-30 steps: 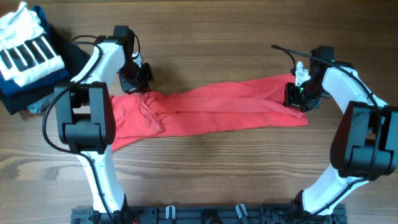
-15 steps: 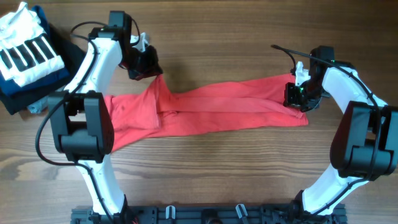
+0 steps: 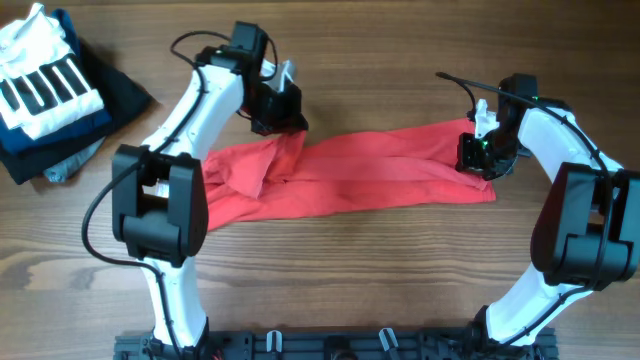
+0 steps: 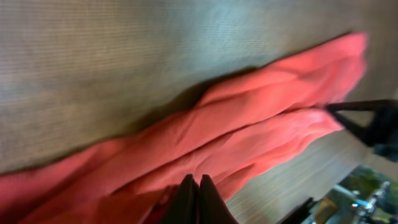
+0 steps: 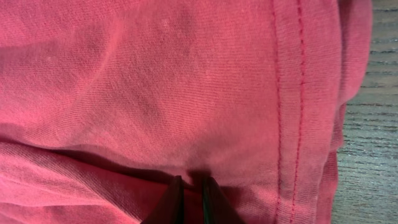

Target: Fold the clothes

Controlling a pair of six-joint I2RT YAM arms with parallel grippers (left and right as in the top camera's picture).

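The left gripper (image 3: 283, 125), fingers (image 4: 188, 198) pinching the red T-shirt (image 3: 380, 172), had carried its end toward the right gripper (image 3: 476, 160), likewise pinching, starting the fold.

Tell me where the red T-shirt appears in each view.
Overhead: the red T-shirt lies stretched across the middle of the wooden table, between the left gripper and the right gripper.
Left wrist: it runs as a diagonal band from lower left to upper right.
Right wrist: it fills nearly the whole picture.
Shared landmark: the wooden table, at the top in the left wrist view, at the right edge in the right wrist view.
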